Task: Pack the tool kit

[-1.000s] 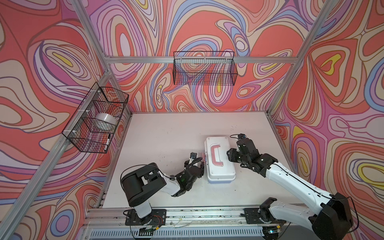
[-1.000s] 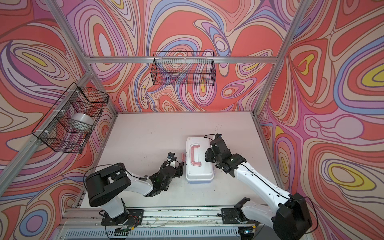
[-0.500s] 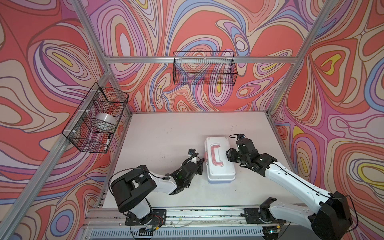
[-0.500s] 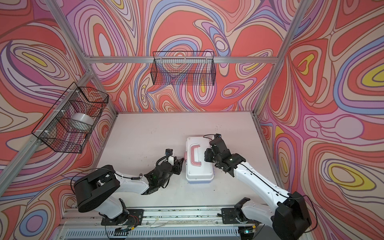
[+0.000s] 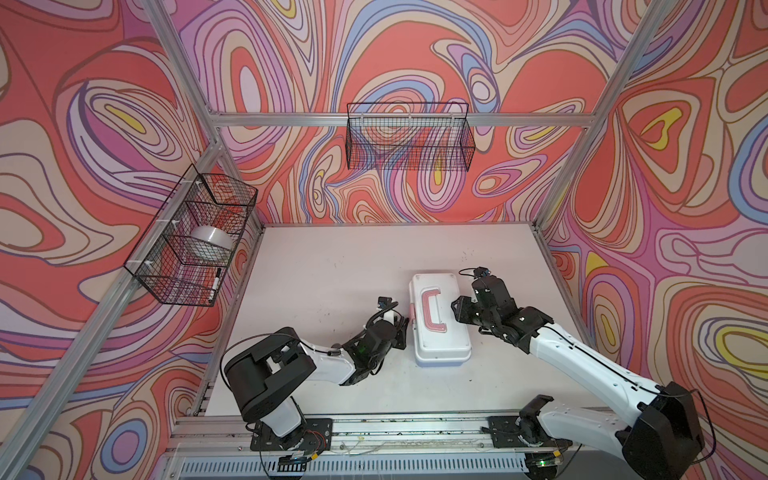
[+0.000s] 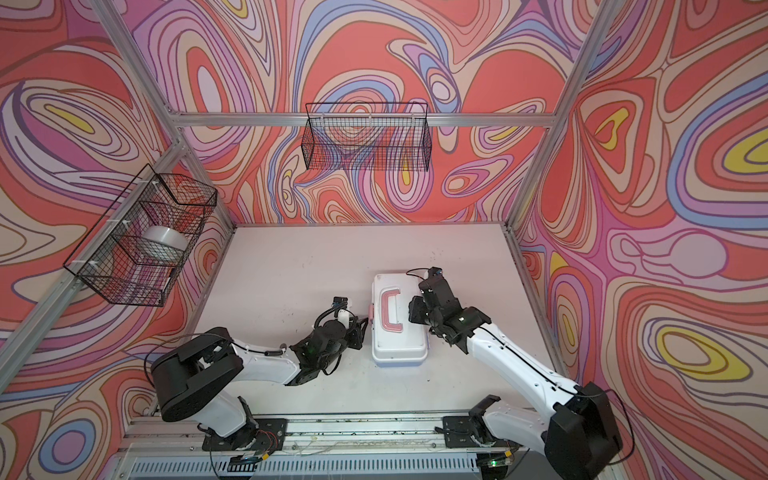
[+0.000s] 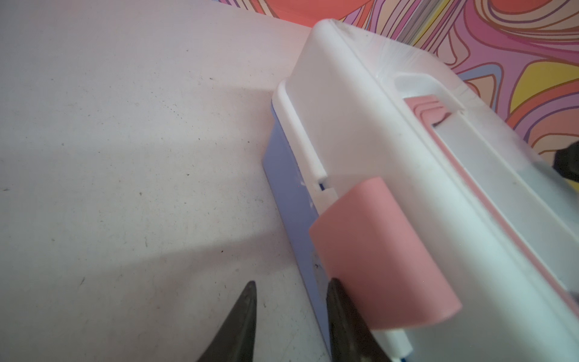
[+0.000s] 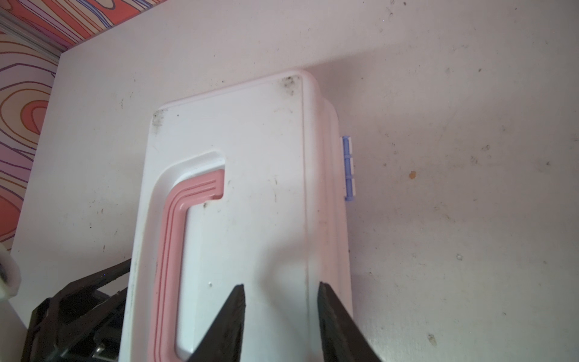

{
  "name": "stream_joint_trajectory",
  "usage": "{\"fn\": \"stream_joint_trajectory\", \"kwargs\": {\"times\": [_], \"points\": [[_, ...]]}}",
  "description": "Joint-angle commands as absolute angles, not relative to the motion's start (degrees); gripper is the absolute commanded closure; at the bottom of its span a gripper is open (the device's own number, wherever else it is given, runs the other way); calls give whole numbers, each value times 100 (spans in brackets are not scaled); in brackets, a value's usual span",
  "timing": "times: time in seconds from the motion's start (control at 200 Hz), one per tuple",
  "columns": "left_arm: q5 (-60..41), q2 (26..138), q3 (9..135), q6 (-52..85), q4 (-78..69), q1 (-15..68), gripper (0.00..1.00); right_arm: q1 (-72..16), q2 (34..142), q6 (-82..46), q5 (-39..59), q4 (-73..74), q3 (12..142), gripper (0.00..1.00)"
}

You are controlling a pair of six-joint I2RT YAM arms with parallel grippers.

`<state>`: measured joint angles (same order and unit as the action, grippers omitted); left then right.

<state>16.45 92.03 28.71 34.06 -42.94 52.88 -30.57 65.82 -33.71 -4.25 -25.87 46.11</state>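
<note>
- Box (image 5: 440,328): white, rounded, lid shut; lies flat on the table (image 5: 332,270), right of centre and about midway between the near and far edges, in both top views.
- Handle (image 8: 169,250): pink, folded flat into the lid recess.
- Latch (image 7: 376,250): pink, on the box's left long side, lying against the wall.
- Base (image 7: 288,194): light blue, showing below the white lid.
- Hinge (image 8: 347,169): light blue, on the long side opposite the latch.
- Left gripper (image 7: 292,282): low at the latch side; fingers apart with nothing clamped between them, one fingertip (image 7: 336,294) touching the latch's lower edge.
- Right gripper (image 8: 281,285): over the lid between handle and hinge edge; fingers apart, nothing clamped; contact with the lid cannot be told.
- Side basket (image 5: 191,237): black wire, on the left wall; holds a white roll (image 5: 210,241) and a marker (image 5: 216,282).
- Back basket (image 5: 409,141): black wire, on the rear rail.
</note>
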Motion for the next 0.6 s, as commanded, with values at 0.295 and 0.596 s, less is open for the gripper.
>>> {"fn": "stream_joint_trajectory", "kwargs": {"times": [0.295, 0.596], "points": [[783, 8994, 3087, 4105, -4461, 5062, 64, -3083, 6713, -3384, -353, -2490, 4502, 60], [378, 9171, 3060, 4755, -4796, 5020, 67, -3080, 6702, -3403, -308, -2464, 4475, 61]]}}
